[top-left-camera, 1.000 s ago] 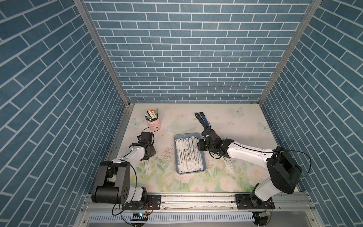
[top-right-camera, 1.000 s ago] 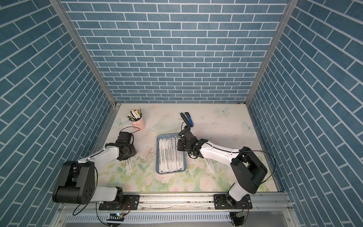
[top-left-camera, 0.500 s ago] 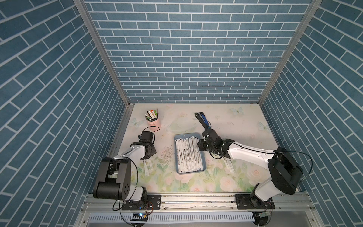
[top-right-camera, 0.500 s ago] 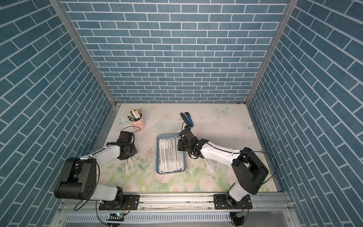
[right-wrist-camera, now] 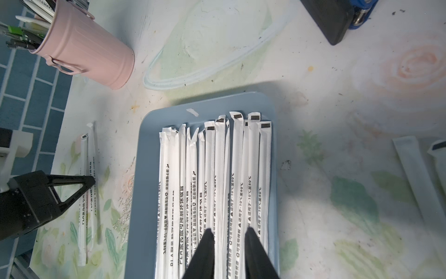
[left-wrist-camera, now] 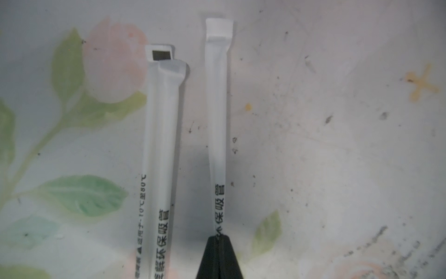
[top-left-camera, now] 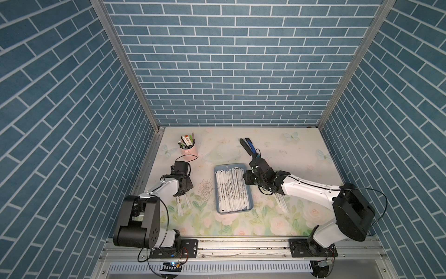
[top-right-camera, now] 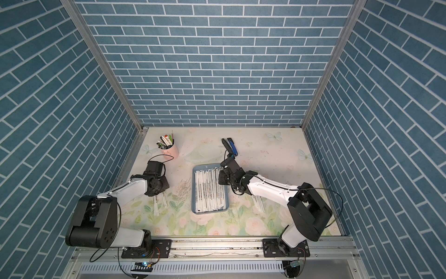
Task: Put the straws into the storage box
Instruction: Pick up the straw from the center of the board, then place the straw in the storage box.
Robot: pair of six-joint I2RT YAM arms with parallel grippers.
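The flowered worktop (top-left-camera: pixel 289 154) carries the blue-grey box (top-left-camera: pixel 233 211) near its middle. Most straws (top-left-camera: pixel 231 188) lie in the box, side by side along its length and partly overlapping. A dark stapler (top-left-camera: pixel 248 147) lies behind the box's far right corner, and a pink cup (top-left-camera: pixel 189 151) of pens stands toward the far left.

A few more straws (top-left-camera: pixel 281 203) lie on the worktop right of the box, partly under the right arm. Others (top-left-camera: pixel 183 203) lie left of it, well apart from the box.

The right tool (right-wrist-camera: pixel 229 235) is over the far right part of the box, its jaws apart above the packed straws. It does not touch them.

The left tool (left-wrist-camera: pixel 219 244) is clenched on one straw (left-wrist-camera: pixel 217 120) of the left group. Two overlapping straws (left-wrist-camera: pixel 164 120) lie just beside that one.
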